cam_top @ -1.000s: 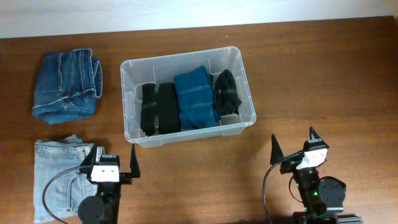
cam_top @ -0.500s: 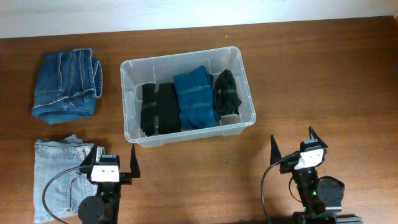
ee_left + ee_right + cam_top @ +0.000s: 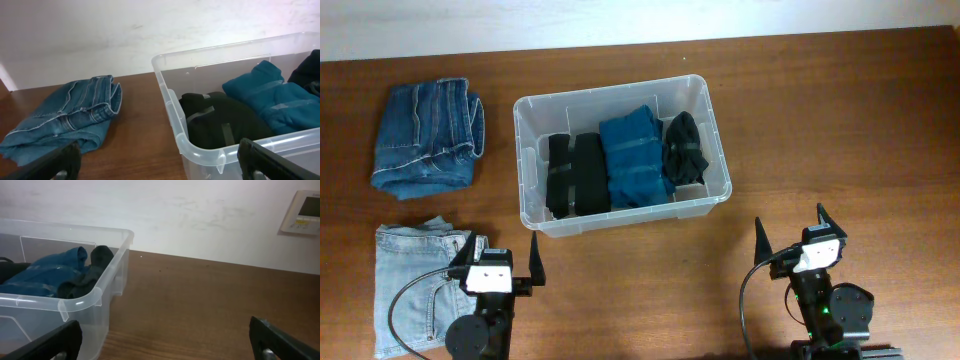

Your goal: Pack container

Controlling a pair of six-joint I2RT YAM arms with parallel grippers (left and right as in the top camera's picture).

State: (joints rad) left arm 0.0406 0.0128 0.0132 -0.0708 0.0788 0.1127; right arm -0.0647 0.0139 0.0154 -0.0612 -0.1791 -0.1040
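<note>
The container (image 3: 526,170), a clear plastic bin, stands at mid-table. Inside it lie two black folded garments (image 3: 573,176), a teal folded garment (image 3: 634,158) and a black rolled one (image 3: 684,146). My left gripper (image 3: 502,250) stands open in front of the bin's near left corner, with nothing between its fingers. My right gripper (image 3: 791,225) is open too, off the bin's near right corner, holding nothing. The left wrist view shows the container's rim (image 3: 200,146) close ahead, with the black garments (image 3: 220,122) and the teal one (image 3: 280,100). The right wrist view shows the container's corner (image 3: 102,287) at left.
Folded dark blue jeans (image 3: 427,138) lie at the back left, also seen in the left wrist view as dark jeans (image 3: 70,117). Light blue jeans (image 3: 415,285) lie at the front left beside my left arm. A white wall unit (image 3: 302,212) hangs behind the table.
</note>
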